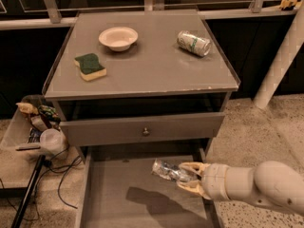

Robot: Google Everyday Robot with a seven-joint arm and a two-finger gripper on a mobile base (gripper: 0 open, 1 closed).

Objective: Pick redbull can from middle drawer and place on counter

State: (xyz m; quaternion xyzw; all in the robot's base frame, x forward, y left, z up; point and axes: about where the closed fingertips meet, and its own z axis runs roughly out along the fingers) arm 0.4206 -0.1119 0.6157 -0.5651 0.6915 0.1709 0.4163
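Gripper (pixel 188 176) clamped on can (pixel 165 169), over drawer (pixel 118 205). Best back out clear of knobbed panel (pixel 109 132), then raise to counter (pixel 152 75).

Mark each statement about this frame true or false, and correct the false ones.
1. The gripper grips the redbull can in its jaws above the middle drawer. True.
2. The redbull can stands on the counter. False: it is in the jaws, over the drawer floor, where its shadow falls.
3. A bowl, a sponge and a pale can with green markings are on the counter. True.
4. The pale can stands upright. False: it lies on its side.
5. The middle drawer is shut. False: it is pulled open.
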